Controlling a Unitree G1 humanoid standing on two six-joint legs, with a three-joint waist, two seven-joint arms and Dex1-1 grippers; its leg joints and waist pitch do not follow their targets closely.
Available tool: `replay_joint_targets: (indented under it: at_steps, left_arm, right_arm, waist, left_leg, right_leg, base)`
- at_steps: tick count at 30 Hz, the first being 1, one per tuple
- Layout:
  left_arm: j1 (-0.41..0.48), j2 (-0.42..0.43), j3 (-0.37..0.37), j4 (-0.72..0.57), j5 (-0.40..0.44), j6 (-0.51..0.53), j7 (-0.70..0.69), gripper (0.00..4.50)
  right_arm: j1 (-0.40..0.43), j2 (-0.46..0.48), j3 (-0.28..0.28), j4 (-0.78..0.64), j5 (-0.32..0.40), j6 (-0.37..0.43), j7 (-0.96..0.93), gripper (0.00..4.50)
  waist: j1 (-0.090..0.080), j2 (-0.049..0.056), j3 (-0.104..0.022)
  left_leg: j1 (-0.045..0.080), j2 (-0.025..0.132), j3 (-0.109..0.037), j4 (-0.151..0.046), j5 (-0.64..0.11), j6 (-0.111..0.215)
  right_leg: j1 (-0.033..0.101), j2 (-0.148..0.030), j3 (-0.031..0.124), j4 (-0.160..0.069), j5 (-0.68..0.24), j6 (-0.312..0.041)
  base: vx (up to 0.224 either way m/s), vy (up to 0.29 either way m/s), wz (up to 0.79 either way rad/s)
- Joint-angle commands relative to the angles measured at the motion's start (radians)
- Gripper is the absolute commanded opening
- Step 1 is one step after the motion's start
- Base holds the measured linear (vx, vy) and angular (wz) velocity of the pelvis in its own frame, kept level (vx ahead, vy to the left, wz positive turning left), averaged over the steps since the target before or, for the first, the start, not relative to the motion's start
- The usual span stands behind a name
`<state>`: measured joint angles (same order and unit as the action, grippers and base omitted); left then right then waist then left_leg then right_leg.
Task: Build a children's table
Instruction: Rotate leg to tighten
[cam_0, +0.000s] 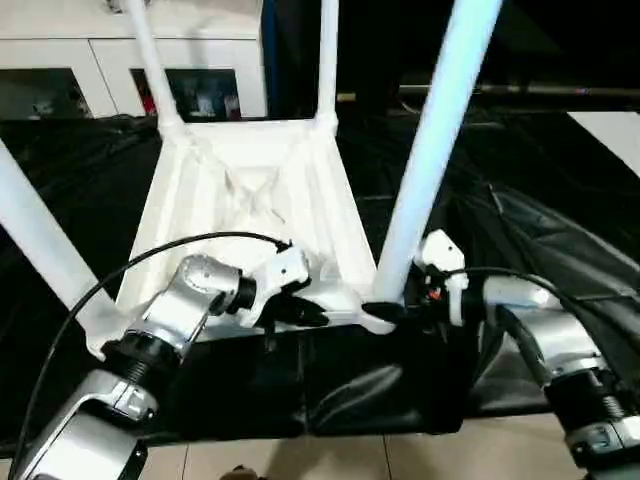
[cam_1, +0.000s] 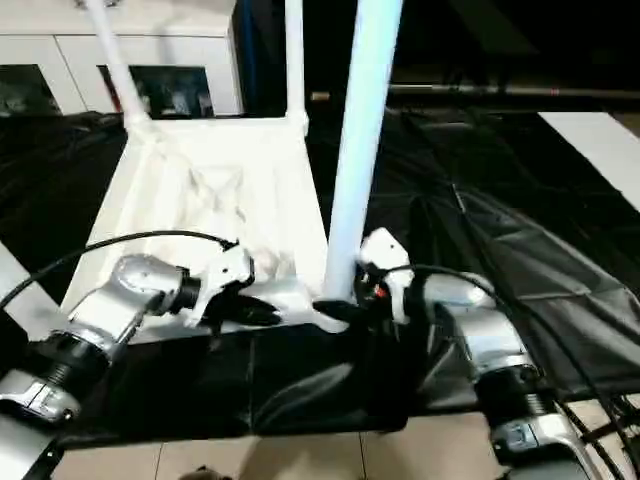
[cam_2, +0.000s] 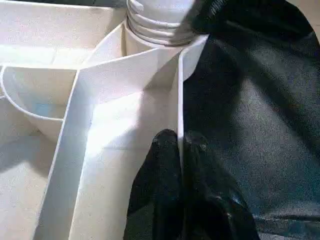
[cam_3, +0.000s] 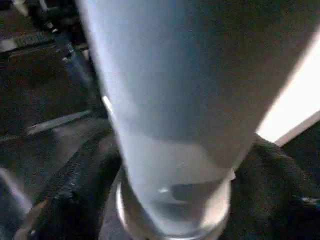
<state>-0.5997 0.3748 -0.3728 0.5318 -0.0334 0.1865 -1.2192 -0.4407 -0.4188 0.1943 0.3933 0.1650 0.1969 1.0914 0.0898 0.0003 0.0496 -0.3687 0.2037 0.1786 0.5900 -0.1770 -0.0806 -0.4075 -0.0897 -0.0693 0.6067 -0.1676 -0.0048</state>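
Note:
The children's table stands upside down on the black cloth. Its white ribbed tabletop (cam_0: 250, 190) faces up, and long white legs rise from its corner sockets: near right (cam_0: 435, 140), near left (cam_0: 40, 240), far left (cam_0: 150, 60), far right (cam_0: 327, 60). My left gripper (cam_0: 305, 312) is shut on the tabletop's thin near rim wall (cam_2: 178, 100), one black finger (cam_2: 160, 165) on each side. My right gripper (cam_0: 385, 312) sits at the base of the near right leg (cam_3: 170, 100), its black fingers (cam_3: 75, 195) pressed against both sides just above the socket.
The black cloth-covered work table (cam_0: 520, 230) spreads in folds around the tabletop, and its front edge runs just below my grippers. White cabinets (cam_0: 100, 60) stand behind it. A black cable (cam_0: 150, 255) arcs over my left forearm. Tiled floor (cam_0: 400, 455) shows at the bottom.

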Motion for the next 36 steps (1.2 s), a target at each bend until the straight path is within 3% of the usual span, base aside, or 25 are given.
replay_joint_targets:
  at_steps: [1,9,19,22,23,25,27,28,29,30,31,32,33,36]
  left_arm:
    - [-0.007,-0.014,-0.007,-0.041,-0.02,-0.015,-0.033,0.0]
    - [-0.005,-0.016,-0.002,-0.044,-0.019,-0.01,-0.031,0.0]
    - [0.005,-0.012,-0.005,-0.049,-0.014,-0.003,-0.035,0.0]
    - [-0.004,-0.044,0.015,-0.011,0.009,0.003,0.066,0.0]
    - [-0.026,-0.081,0.038,0.043,0.028,0.006,0.17,0.0]
    - [-0.057,-0.126,0.062,0.11,0.047,0.004,0.291,0.0]
    - [-0.076,-0.155,0.077,0.145,0.05,0.016,0.355,0.0]
    - [-0.108,-0.197,0.095,0.196,0.062,0.059,0.462,0.0]
    - [-0.116,-0.206,0.098,0.208,0.066,0.072,0.489,0.0]
    - [-0.116,-0.206,0.098,0.208,0.066,0.072,0.489,0.0]
    - [-0.138,-0.244,0.109,0.24,0.068,0.089,0.558,0.0]
    - [-0.146,-0.26,0.113,0.251,0.068,0.091,0.581,0.0]
    - [-0.153,-0.277,0.114,0.261,0.069,0.092,0.599,0.0]
    - [-0.165,-0.302,0.108,0.281,0.086,0.083,0.61,0.0]
  right_arm:
    - [0.002,-0.015,0.008,-0.024,-0.002,0.01,0.013,3.24]
    - [0.0,-0.02,0.016,-0.02,-0.01,0.011,0.024,2.68]
    - [0.007,-0.026,0.036,-0.011,-0.024,-0.001,0.036,2.62]
    - [0.023,0.006,0.007,0.013,-0.014,0.015,-0.026,2.62]
    - [0.018,0.041,-0.025,0.049,-0.015,0.034,-0.113,2.62]
    - [0.015,0.08,-0.05,0.09,-0.029,0.065,-0.22,2.61]
    - [0.014,0.106,-0.062,0.115,-0.04,0.081,-0.294,2.61]
    - [0.013,0.158,-0.089,0.139,-0.046,0.096,-0.413,2.61]
    - [0.014,0.171,-0.096,0.142,-0.046,0.098,-0.44,2.61]
    - [0.014,0.171,-0.096,0.142,-0.046,0.098,-0.44,2.61]
    - [0.001,0.229,-0.135,0.166,-0.049,0.109,-0.58,2.61]
    - [-0.004,0.252,-0.148,0.175,-0.049,0.116,-0.63,2.61]
    - [-0.013,0.274,-0.152,0.185,-0.059,0.115,-0.681,2.61]
    - [-0.027,0.308,-0.147,0.188,-0.072,0.094,-0.694,2.61]
  waist:
    - [-0.004,-0.01,-0.062]
    - [-0.003,-0.01,-0.063]
    - [-0.004,-0.013,-0.063]
    - [-0.004,-0.015,-0.06]
    - [-0.007,-0.015,-0.06]
    - [-0.008,-0.018,-0.057]
    - [-0.011,-0.022,-0.052]
    - [-0.013,-0.021,-0.051]
    - [-0.012,-0.02,-0.049]
    - [-0.013,-0.023,-0.051]
    - [-0.013,-0.022,-0.05]
    - [-0.017,-0.014,-0.049]
    - [-0.022,-0.013,-0.053]
    - [-0.028,-0.01,-0.057]
  left_leg:
    - [0.01,0.023,-0.002,-0.071,-0.25,0.035]
    - [0.011,0.024,-0.002,-0.071,-0.236,0.038]
    - [0.01,0.024,-0.002,-0.071,-0.229,0.041]
    - [0.011,0.024,-0.001,-0.071,-0.235,0.04]
    - [0.009,0.022,0.0,-0.07,-0.236,0.038]
    - [0.015,0.019,-0.001,-0.07,-0.265,0.023]
    - [0.021,0.013,-0.002,-0.069,-0.299,0.013]
    - [0.021,0.01,-0.002,-0.068,-0.308,0.011]
    - [0.026,0.009,-0.002,-0.065,-0.318,0.007]
    - [0.026,0.007,-0.006,-0.065,-0.326,0.005]
    - [0.026,0.007,-0.007,-0.066,-0.328,0.008]
    - [0.026,0.007,-0.009,-0.068,-0.34,0.002]
    - [0.02,0.007,-0.014,-0.073,-0.342,-0.003]
    - [0.022,0.012,-0.014,-0.08,-0.348,0.012]
  right_leg:
    - [0.049,-0.05,0.04,-0.081,-0.326,-0.188]
    - [0.047,-0.049,0.041,-0.079,-0.307,-0.191]
    - [0.048,-0.049,0.04,-0.077,-0.303,-0.191]
    - [0.046,-0.049,0.041,-0.08,-0.317,-0.188]
    - [0.045,-0.048,0.042,-0.081,-0.325,-0.185]
    - [0.042,-0.049,0.039,-0.09,-0.401,-0.166]
    - [0.036,-0.05,0.034,-0.108,-0.531,-0.119]
    - [0.033,-0.051,0.033,-0.115,-0.582,-0.096]
    - [0.027,-0.05,0.03,-0.119,-0.61,-0.087]
    - [0.029,-0.052,0.025,-0.125,-0.649,-0.066]
    - [0.028,-0.052,0.024,-0.129,-0.658,-0.058]
    - [0.024,-0.052,0.022,-0.131,-0.66,-0.054]
    - [0.033,-0.051,0.016,-0.13,-0.65,-0.048]
    - [0.033,-0.05,0.019,-0.13,-0.566,-0.07]
  base:
    - [0.0,0.0,0.0]
    - [0.0,0.0,0.0]
    - [0.0,0.0,0.0]
    - [0.0,0.0,0.0]
    - [0.0,0.0,0.0]
    - [0.0,0.0,0.0]
    - [0.0,0.0,0.0]
    - [0.0,0.0,0.0]
    - [0.0,0.0,0.0]
    - [0.0,0.0,0.0]
    - [0.0,0.0,0.0]
    - [0.0,0.0,0.0]
    - [0.0,0.0,0.0]
    - [0.0,0.0,0.0]
